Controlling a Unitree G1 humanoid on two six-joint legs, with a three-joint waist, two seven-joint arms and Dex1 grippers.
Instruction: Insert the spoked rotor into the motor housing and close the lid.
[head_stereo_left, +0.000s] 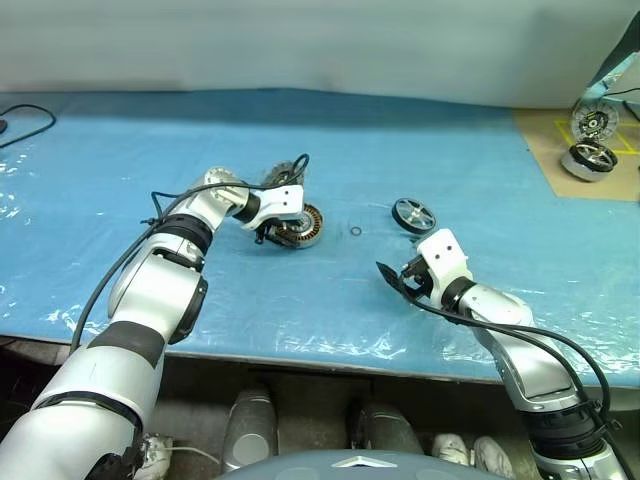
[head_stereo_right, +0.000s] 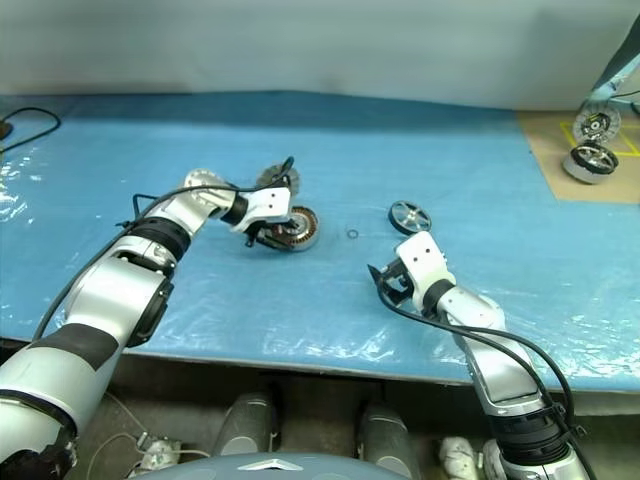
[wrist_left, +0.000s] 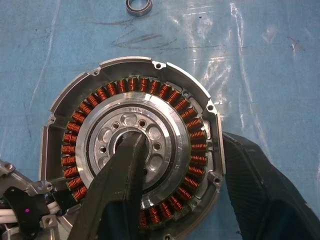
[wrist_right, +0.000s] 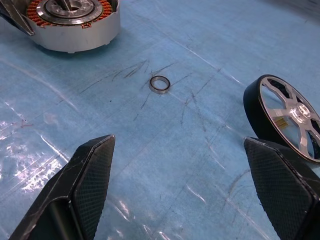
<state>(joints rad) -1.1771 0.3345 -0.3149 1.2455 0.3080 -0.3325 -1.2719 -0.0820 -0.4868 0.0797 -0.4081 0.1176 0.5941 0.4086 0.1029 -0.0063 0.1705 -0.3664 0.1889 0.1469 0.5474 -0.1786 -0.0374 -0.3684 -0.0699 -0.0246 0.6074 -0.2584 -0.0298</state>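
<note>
Left gripper (wrist_left: 175, 190): one finger in housing (wrist_left: 131, 150) hub, one outside, half shut, hold unsure | right gripper (wrist_right: 192, 187): wide, empty | rotor (wrist_right: 287, 117) just far-right of our right fingers.

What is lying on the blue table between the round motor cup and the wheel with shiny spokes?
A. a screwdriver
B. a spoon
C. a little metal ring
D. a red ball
C: a little metal ring lies flat on the blue sheet between the motor housing and the spoked rotor.
</note>
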